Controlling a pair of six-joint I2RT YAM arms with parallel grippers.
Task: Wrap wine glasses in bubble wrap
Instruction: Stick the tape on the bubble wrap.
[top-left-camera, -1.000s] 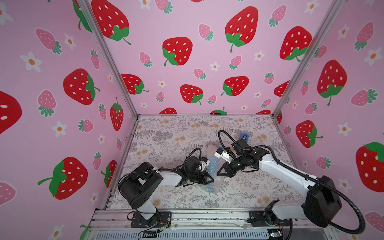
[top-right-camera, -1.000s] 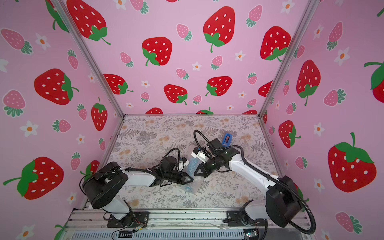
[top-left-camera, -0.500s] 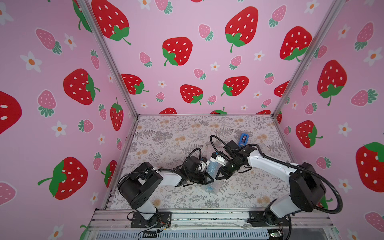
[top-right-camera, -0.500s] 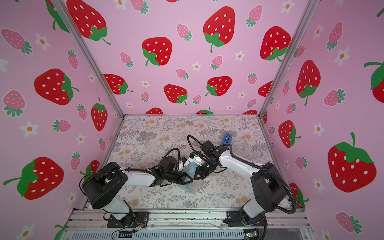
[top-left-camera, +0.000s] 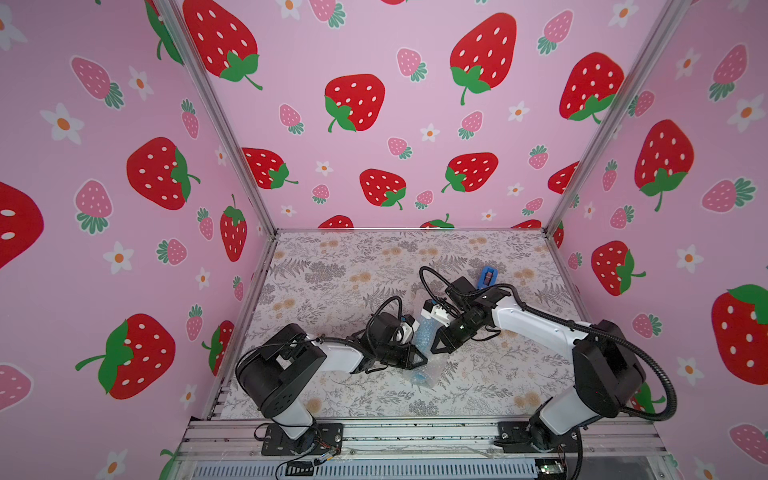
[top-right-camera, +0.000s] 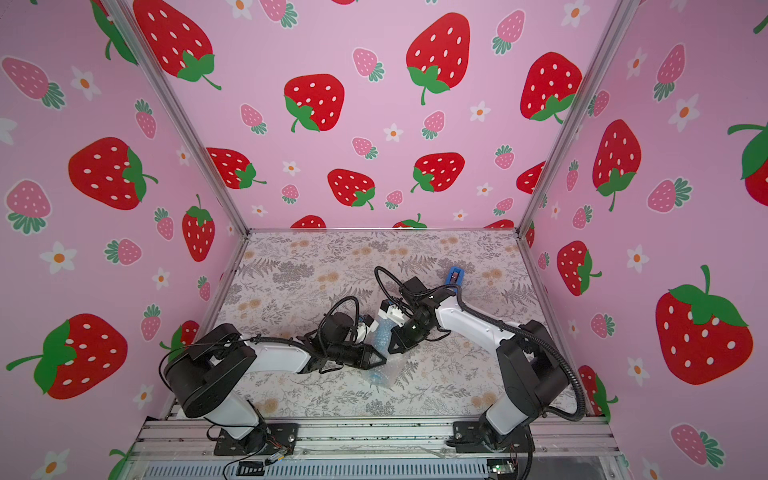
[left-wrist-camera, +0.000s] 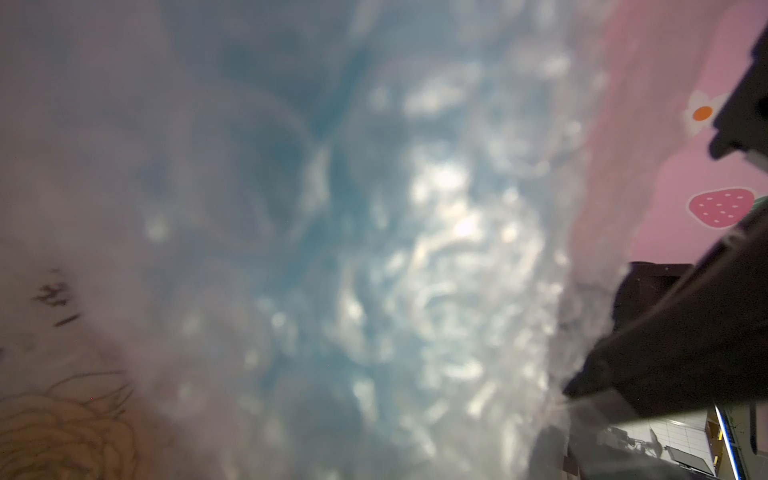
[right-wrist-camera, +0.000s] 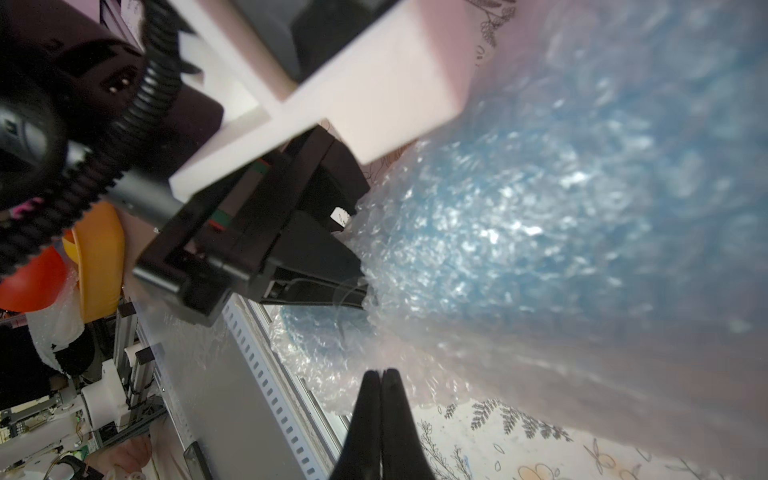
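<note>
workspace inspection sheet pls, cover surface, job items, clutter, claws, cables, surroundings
surface: floral-print table, no spills seen
job's things: light blue goblet between the two arms, with bubble wrap around it and loose wrap trailing onto the table
clutter: blue tape dispenser at the back, behind the right arm
claws: left claw closed on the bubble wrap around the goblet; right claw shut, holding nothing, tips at the wrap
cables: black cable loops above both wrists, corrugated hose by the right arm's base, no snag seen
surroundings: pink strawberry walls, metal rail along the front
</note>
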